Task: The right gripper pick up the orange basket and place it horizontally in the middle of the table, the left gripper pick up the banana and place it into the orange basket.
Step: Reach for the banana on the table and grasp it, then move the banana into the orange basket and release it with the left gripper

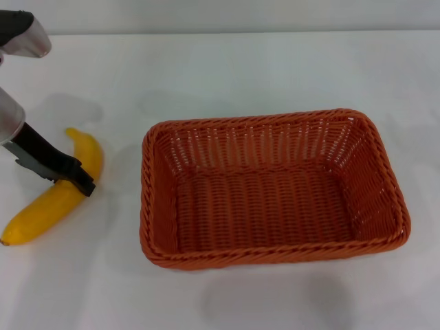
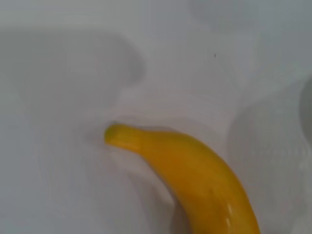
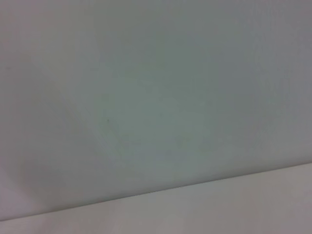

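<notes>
The orange basket (image 1: pixel 273 256) lies empty on the white table (image 1: pixel 240 75), right of the middle, with its long side running left to right. To its left the yellow banana (image 1: pixel 41 210) lies flat on the table, a hand's width from the basket. My left gripper (image 1: pixel 72 177) reaches in from the left edge and sits at the banana's middle, its black tip crossing the fruit. In the left wrist view the banana (image 2: pixel 204 180) fills the lower part, close to the camera, resting on the table. The right gripper is out of view.
The silver left arm (image 1: pixel 24 38) enters at the top left corner. White tabletop stretches behind and in front of the basket. The right wrist view holds only a plain pale surface (image 3: pixel 156 97) with an edge line.
</notes>
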Available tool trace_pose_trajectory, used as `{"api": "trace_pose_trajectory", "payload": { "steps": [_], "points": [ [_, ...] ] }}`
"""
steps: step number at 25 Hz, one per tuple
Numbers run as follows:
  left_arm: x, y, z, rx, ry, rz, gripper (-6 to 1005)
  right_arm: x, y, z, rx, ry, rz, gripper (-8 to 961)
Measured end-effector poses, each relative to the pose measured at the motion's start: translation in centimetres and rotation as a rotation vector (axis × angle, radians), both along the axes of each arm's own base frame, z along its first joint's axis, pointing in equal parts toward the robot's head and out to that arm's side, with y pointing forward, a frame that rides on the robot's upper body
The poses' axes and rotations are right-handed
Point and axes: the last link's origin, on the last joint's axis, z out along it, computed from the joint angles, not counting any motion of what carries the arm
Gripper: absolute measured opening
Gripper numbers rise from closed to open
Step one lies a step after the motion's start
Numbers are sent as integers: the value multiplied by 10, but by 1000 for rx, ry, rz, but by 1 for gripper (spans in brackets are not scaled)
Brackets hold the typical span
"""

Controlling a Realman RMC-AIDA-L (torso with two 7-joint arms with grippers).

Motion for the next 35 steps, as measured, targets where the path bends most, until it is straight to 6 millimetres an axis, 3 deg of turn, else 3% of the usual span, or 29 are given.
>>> {"api": "trace_pose_trajectory", "payload": {
  "steps": [6,9,14,17,19,23,27,32,35],
  "points": [
    [4,6,17,17,-11,-12,501,2,-2,0,0,1,-5,724],
    [18,16,36,22,-53,-40,503,1,-2,0,-2,2,-3,724],
    [70,34,82,-5,-146,-167,506,1,-2,1,-3,-1,-1,725],
    [109,38,87,-85,-205,-272,508,0,-1,1,-4,-5,5,724],
    [132,40,80,-131,-214,-323,509,-1,0,1,-6,-8,10,724],
    [184,41,45,-236,-213,-447,512,-5,4,1,-7,-20,25,724],
    [228,35,-2,-320,-169,-566,515,-6,6,2,-3,-27,33,724],
    [257,19,-57,-446,-125,-644,518,-4,4,2,4,-35,35,724],
    [262,13,-73,-484,-136,-651,520,-3,2,3,8,-37,38,725]
  ]
}}
